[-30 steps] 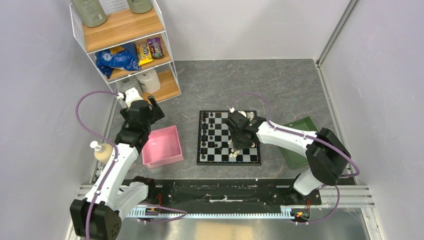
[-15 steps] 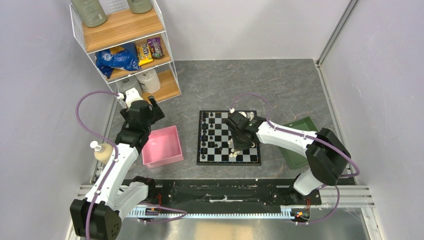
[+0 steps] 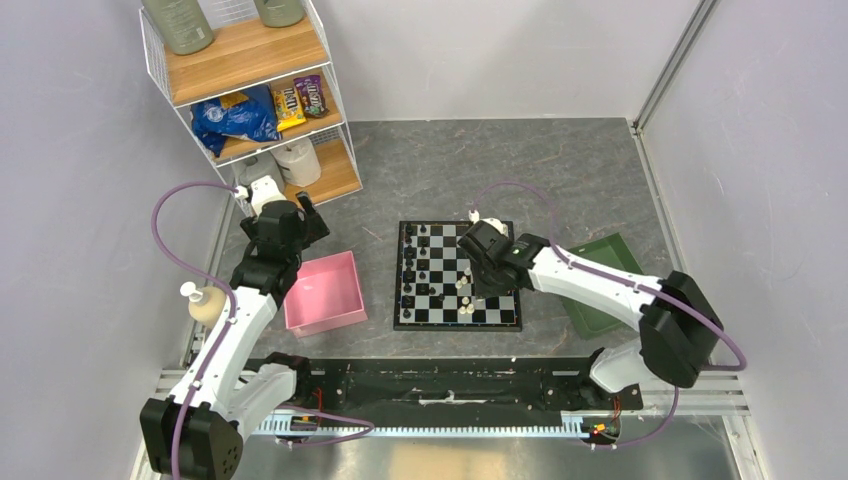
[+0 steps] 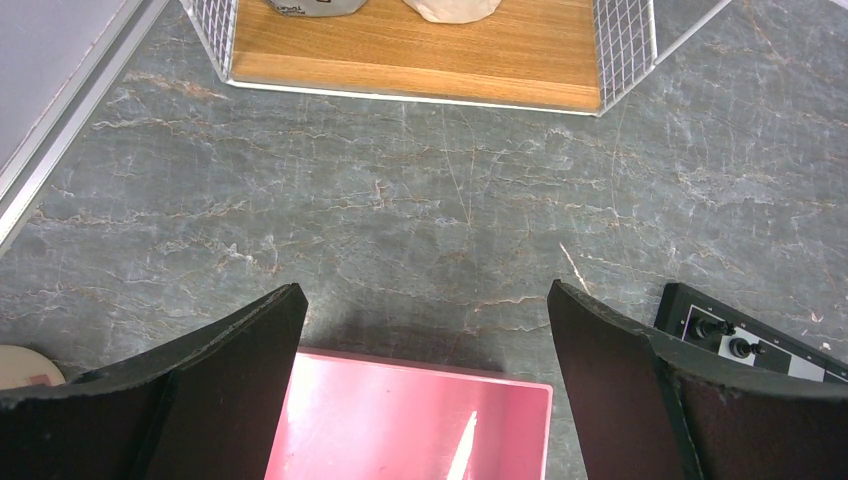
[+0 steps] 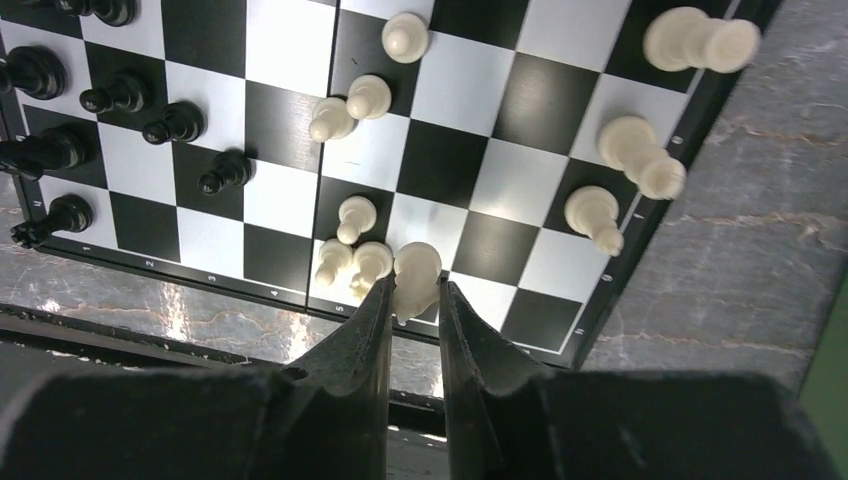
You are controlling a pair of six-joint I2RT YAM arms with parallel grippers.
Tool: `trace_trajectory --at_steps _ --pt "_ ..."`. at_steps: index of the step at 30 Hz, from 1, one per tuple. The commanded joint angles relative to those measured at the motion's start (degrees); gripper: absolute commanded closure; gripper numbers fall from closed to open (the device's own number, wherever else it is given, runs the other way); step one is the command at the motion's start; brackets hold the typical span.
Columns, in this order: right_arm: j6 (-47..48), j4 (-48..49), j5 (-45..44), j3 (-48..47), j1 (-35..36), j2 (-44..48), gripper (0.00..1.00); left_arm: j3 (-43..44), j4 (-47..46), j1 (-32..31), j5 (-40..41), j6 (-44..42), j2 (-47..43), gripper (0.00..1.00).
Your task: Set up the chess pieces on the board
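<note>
Crowding the right claw [image 5: 413, 300] on one side: three white pawns [image 5: 356, 215] on the board [image 5: 455, 95]; black pieces [image 5: 120, 95] farther off. Nearly closed, pinching one white piece [image 5: 417, 268] at the board's near edge. Resolved only in the left wrist view: left claw [image 4: 425, 295] wide open, empty, above pink tray [image 4: 400, 420] on the counter [image 4: 450, 200].
</note>
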State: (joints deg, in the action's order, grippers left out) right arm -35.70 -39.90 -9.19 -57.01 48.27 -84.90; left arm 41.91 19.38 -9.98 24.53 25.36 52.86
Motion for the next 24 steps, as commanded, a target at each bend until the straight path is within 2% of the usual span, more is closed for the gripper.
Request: trace_trajectory --at_steps 1,11,24 --pt "-2.41 -2.82 -4.14 1.91 0.25 5.33 0.76 -0.25 -1.89 0.13 0.78 -0.85 -0.70 0.00" --pt "-6.37 -2.84 -7.20 8.32 -1.09 10.48 0.76 -0.15 -1.89 0.13 0.18 -0.65 -0.74 0.00" --pt "-3.15 0.35 -4.21 9.99 -7.32 9.54 0.76 0.44 -1.58 0.13 -0.19 -0.29 -1.24 0.00"
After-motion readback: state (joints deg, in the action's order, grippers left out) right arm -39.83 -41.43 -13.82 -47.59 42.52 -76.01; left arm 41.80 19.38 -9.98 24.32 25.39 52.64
